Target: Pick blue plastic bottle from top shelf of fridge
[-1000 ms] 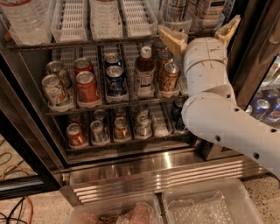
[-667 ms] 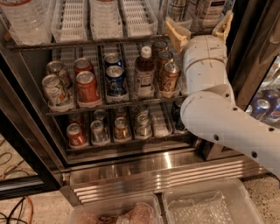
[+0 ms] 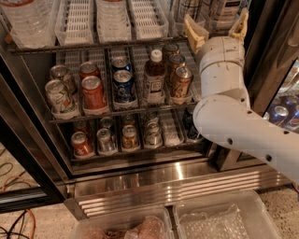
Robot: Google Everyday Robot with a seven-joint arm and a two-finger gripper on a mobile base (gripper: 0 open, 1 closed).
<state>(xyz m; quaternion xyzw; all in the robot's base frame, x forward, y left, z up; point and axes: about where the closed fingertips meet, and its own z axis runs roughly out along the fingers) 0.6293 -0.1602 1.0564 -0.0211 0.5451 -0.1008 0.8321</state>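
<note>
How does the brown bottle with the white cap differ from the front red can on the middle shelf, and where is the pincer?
The brown bottle is taller than the red can. The bottle has a white cap and a pale label; the can has a silver top and a red body. Both stand upright on the same wire shelf. The pincer is open, up at the top shelf, to the right of both.

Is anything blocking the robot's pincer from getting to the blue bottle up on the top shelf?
Nothing visible does. The pincer is open right in front of the blue plastic bottle on the top shelf. The cans stand on lower racks, out of the way.
</note>
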